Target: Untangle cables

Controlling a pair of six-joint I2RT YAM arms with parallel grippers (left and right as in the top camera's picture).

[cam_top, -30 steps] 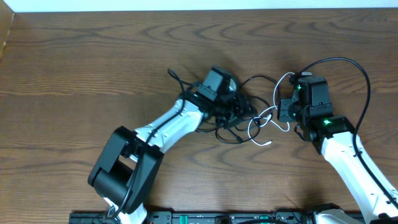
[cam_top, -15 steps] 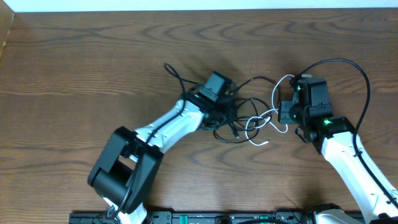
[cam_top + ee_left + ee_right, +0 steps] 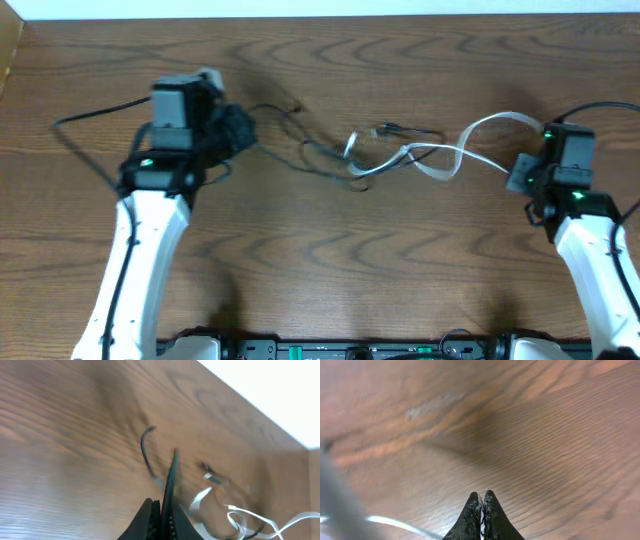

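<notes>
L end effector [image 3: 161,506] clamps black cable [image 3: 170,474], R end effector [image 3: 481,496] clamps white cable [image 3: 487,122]; both run left-right.

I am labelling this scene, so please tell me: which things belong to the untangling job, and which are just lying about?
Job: black cable, white cable, left gripper, right gripper.
Lying about: table, thick arm wire.

white cable [image 3: 495,120] motion-blurred, black cable [image 3: 171,480] smeared, their overlaps unclear
</notes>
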